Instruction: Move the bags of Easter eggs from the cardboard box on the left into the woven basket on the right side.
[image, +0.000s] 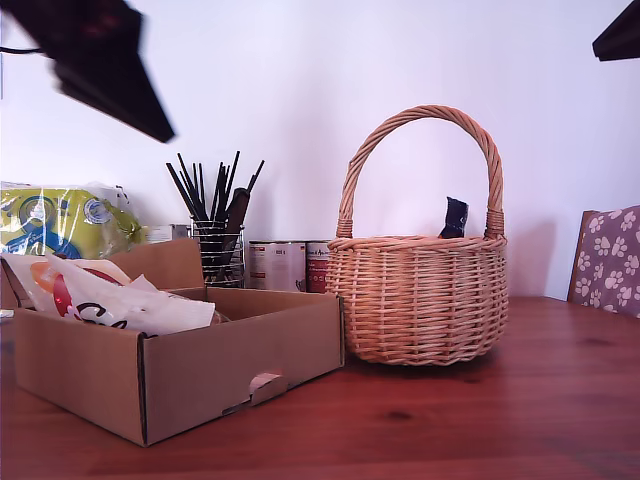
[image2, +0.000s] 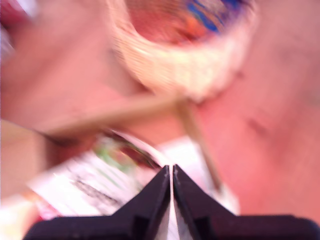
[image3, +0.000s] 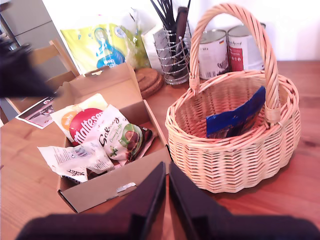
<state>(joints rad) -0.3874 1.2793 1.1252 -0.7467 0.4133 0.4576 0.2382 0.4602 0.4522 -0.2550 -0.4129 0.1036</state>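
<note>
A polished red-brown wooden table (image3: 300, 195) carries the scene. On it, the round light-tan woven basket (image3: 235, 160), tall arched handle overhead, sits just beside the shallow corrugated cardboard box (image3: 107, 187), toward the exterior view's right. A glossy dark blue bag (image3: 235, 117) leans upright inside the basket. Three crinkled cream bags lie heaped in the box: one with a red oval logo (image3: 85, 122), one printed with chocolates (image3: 120, 137), one white with grey print (image3: 75, 157). My second gripper (image3: 167, 172) hovers high above the box's front wall, black wedge-shaped fingers pressed together, holding nothing. My first gripper (image2: 172, 172), blurred, is likewise closed and empty above the cream bags.
</note>
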